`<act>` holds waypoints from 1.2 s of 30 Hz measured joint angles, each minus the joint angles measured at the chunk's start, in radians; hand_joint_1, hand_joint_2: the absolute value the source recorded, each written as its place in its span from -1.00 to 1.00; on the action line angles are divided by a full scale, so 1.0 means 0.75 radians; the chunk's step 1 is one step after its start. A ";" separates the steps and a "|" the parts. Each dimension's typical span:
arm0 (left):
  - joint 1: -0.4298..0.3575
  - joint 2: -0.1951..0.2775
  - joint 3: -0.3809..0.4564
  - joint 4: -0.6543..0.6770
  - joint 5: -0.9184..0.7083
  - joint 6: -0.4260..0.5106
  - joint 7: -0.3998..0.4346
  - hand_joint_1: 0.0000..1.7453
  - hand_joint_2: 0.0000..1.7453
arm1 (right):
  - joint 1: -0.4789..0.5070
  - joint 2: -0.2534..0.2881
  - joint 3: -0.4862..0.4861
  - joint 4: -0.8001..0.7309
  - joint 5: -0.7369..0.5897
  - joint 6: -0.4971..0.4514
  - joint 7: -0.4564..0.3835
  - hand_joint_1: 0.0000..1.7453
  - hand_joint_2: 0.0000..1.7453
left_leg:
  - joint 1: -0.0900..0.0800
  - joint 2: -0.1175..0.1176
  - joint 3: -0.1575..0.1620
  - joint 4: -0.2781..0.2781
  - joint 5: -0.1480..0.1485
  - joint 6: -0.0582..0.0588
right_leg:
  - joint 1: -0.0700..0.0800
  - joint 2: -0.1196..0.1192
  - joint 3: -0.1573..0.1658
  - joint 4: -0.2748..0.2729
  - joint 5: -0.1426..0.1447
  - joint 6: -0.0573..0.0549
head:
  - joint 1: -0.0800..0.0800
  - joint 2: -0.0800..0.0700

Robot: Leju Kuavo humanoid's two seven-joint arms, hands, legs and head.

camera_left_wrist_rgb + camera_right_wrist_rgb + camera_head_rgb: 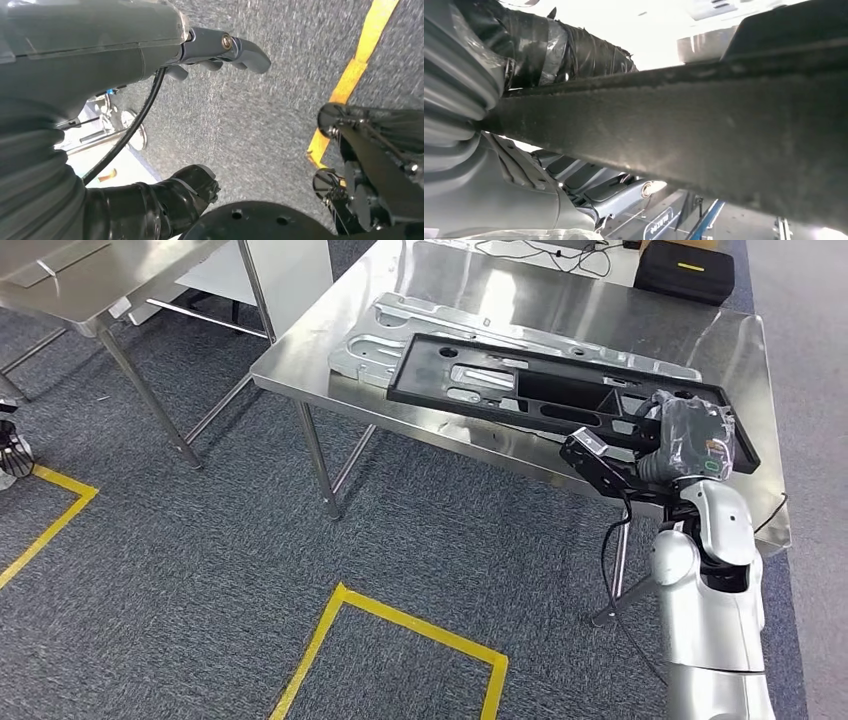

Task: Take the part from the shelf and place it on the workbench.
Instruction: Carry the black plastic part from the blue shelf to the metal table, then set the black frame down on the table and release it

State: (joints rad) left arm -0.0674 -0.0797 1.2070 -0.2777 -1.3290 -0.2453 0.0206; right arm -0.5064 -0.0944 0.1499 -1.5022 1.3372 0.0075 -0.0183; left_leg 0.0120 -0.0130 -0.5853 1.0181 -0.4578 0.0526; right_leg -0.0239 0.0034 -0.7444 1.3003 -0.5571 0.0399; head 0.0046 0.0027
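Observation:
The part is a long black frame (520, 380) with cut-outs, stretched over the steel workbench (560, 300). Its left end lies over a silver metal plate (370, 345); I cannot tell whether it rests there. My right hand (690, 435), wrapped in dark tape, grips the frame's right end near the bench's front edge. In the right wrist view the frame's dark edge (704, 130) runs between a taped finger (574, 50) and the grey fingers (624, 187) on its other side. My left hand (150, 55) hangs over the carpet, fingers apart, holding nothing.
A black case (685, 270) and a cable (540, 252) lie at the back of the workbench. A second steel table (90, 280) stands at the upper left. Yellow tape lines (400, 615) mark the grey carpet in front of the bench.

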 joint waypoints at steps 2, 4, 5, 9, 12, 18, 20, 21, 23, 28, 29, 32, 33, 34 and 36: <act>0.000 0.000 0.001 0.000 -0.001 0.000 0.000 -1.00 1.00 | 0.001 0.003 0.000 0.003 0.003 0.000 0.000 1.00 1.00 | 0.000 0.006 0.007 0.001 -0.005 -0.005 | -0.003 -0.005 0.065 -0.133 0.089 -0.001 | 0.000 0.000; 0.000 -0.001 0.001 0.000 -0.002 0.000 0.000 -1.00 1.00 | -0.001 0.008 0.000 0.004 0.006 -0.001 -0.001 1.00 1.00 | -0.003 0.010 0.012 0.002 -0.011 -0.014 | 0.004 -0.015 0.149 -0.300 0.150 -0.013 | 0.000 0.000; -0.001 -0.001 0.001 0.000 -0.002 0.000 0.000 -1.00 1.00 | -0.001 0.009 0.001 0.004 0.007 -0.002 -0.002 1.00 1.00 | -0.005 0.012 0.012 0.003 -0.013 -0.019 | 0.009 -0.017 0.170 -0.346 0.159 -0.019 | 0.000 0.000; 0.000 0.001 0.001 0.000 -0.004 0.001 -0.002 -1.00 1.00 | 0.002 0.013 0.001 0.006 0.010 -0.003 -0.003 1.00 1.00 | -0.009 0.017 0.015 0.000 -0.018 -0.009 | 0.013 -0.009 0.176 -0.366 0.157 -0.029 | -0.002 0.000; 0.000 0.001 0.001 0.000 -0.005 0.001 -0.003 -1.00 1.00 | 0.002 0.013 0.001 0.006 0.010 -0.003 -0.003 1.00 1.00 | -0.007 0.019 0.019 -0.009 -0.014 -0.017 | 0.016 -0.006 0.175 -0.366 0.155 -0.035 | -0.002 0.000; 0.000 0.001 0.001 0.000 -0.010 0.001 -0.007 -1.00 1.00 | 0.002 0.014 0.001 0.006 0.010 -0.003 -0.005 1.00 1.00 | -0.006 0.019 0.022 -0.017 -0.010 -0.027 | 0.016 -0.006 0.175 -0.366 0.155 -0.042 | -0.002 0.000; 0.000 0.002 0.001 0.000 -0.011 0.000 -0.010 -1.00 1.00 | 0.001 0.014 0.001 0.006 0.010 -0.003 -0.007 1.00 1.00 | -0.009 0.019 0.021 -0.013 -0.011 -0.022 | 0.012 -0.006 0.176 -0.369 0.157 -0.040 | -0.002 0.000; 0.000 0.003 0.001 0.000 -0.012 0.000 -0.011 -1.00 1.00 | 0.000 0.014 0.001 0.006 0.010 -0.004 -0.008 1.00 1.00 | -0.010 0.019 0.022 -0.016 -0.010 -0.017 | 0.011 -0.006 0.178 -0.373 0.160 -0.037 | -0.002 0.000; 0.000 0.003 0.001 0.000 -0.013 -0.001 -0.013 -1.00 1.00 | -0.001 0.014 0.001 0.005 0.011 -0.004 -0.009 1.00 1.00 | 0.001 0.024 0.042 -0.049 0.006 -0.011 | 0.013 -0.006 0.181 -0.370 0.154 -0.031 | -0.002 0.000; -0.001 -0.002 0.001 0.000 -0.013 -0.003 -0.015 -1.00 1.00 | 0.000 0.011 0.001 0.008 0.011 -0.008 -0.013 1.00 1.00 | 0.025 0.035 0.063 -0.085 0.020 -0.015 | -0.005 -0.004 0.033 -0.057 0.002 0.005 | -0.001 0.000; -0.001 -0.002 0.001 0.000 -0.013 -0.003 -0.016 -1.00 1.00 | 0.002 0.011 0.001 0.011 0.011 -0.008 -0.013 1.00 1.00 | 0.030 0.035 0.063 -0.082 0.017 -0.020 | -0.014 -0.004 0.016 -0.027 0.005 0.015 | -0.001 0.000; 0.002 -0.004 0.001 0.000 -0.014 -0.003 -0.021 -1.00 1.00 | 0.002 0.011 0.001 0.015 0.011 -0.008 -0.013 1.00 1.00 | 0.053 0.034 0.062 -0.050 -0.010 -0.056 | -0.042 -0.013 0.107 -0.215 0.119 0.051 | -0.001 0.000; 0.001 -0.002 0.001 -0.001 -0.014 -0.003 -0.023 -1.00 1.00 | 0.001 0.011 0.001 0.016 0.011 -0.007 -0.014 1.00 1.00 | 0.056 0.033 0.059 -0.032 -0.023 -0.073 | -0.044 -0.013 0.143 -0.290 0.144 0.055 | 0.001 0.000; 0.001 -0.001 0.001 -0.002 -0.014 -0.003 -0.024 -1.00 1.00 | 0.001 0.011 0.001 0.017 0.011 -0.007 -0.014 1.00 1.00 | 0.056 0.033 0.056 -0.020 -0.033 -0.087 | -0.043 -0.011 0.163 -0.330 0.149 0.047 | 0.000 0.000; 0.000 0.001 0.002 -0.003 -0.015 -0.005 -0.026 -1.00 1.00 | 0.002 0.011 0.002 0.019 0.012 -0.007 -0.015 1.00 1.00 | 0.052 0.032 0.054 -0.013 -0.042 -0.106 | -0.036 -0.002 0.163 -0.333 0.135 0.014 | 0.000 0.000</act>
State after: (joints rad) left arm -0.0675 -0.0788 1.2081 -0.2798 -1.3401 -0.2489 0.0010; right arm -0.5051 -0.0864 0.1511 -1.4880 1.3465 0.0021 -0.0298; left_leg 0.0513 0.0108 -0.5449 1.0082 -0.4894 -0.0269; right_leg -0.0505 0.0017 -0.6222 1.0509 -0.4562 0.0503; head 0.0047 0.0027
